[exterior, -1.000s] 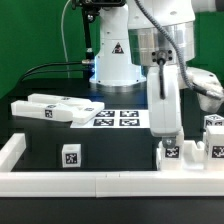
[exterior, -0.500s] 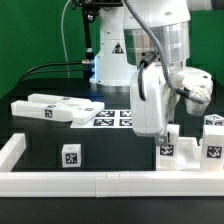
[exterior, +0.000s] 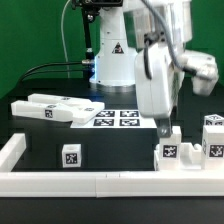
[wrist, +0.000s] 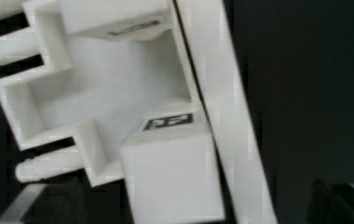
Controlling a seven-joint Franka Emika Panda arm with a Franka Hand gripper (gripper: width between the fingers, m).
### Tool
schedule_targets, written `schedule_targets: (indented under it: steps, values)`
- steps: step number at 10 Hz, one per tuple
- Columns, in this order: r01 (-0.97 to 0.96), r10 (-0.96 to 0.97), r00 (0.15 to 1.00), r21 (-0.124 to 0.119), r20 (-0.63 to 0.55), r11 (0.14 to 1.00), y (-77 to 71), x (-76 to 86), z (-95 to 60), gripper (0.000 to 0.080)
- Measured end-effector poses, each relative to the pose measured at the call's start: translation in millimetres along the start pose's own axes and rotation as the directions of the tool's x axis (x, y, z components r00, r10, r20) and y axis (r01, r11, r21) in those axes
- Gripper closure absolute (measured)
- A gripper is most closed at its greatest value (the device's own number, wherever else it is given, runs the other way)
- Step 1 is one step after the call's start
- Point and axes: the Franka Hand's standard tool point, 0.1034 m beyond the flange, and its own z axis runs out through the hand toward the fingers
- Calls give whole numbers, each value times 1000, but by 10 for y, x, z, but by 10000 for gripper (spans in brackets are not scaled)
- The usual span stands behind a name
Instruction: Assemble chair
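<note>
White plastic chair part (exterior: pixel 170 153) stands by the front rail (exterior: pixel 100 182) — the gripper (exterior: pixel 165 130) hangs just above, jaws apart, empty. Placing looks done; next, probably, a squared-up grasp on the small tagged block (exterior: pixel 70 155).

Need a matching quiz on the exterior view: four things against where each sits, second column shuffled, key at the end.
Things:
1. marker board
2. flat white chair parts
3. small tagged block
4. gripper

Places:
A. at the exterior view's left
B. alone, just behind the front rail
C. mid-table, in front of the robot base
D. over the tagged parts at the exterior view's right

Pairs: 1-C, 2-A, 3-B, 4-D
</note>
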Motion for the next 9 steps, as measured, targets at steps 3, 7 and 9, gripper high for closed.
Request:
schedule_targets:
  steps: [3,7,9]
  values:
    - [0,0,1000,-2,-5,1000,6,15,40,151]
    - [6,-6,1000,-3,-6,1000,7,17,44,151]
    - [153,-153,988,17,-10,988,18,7,29,151]
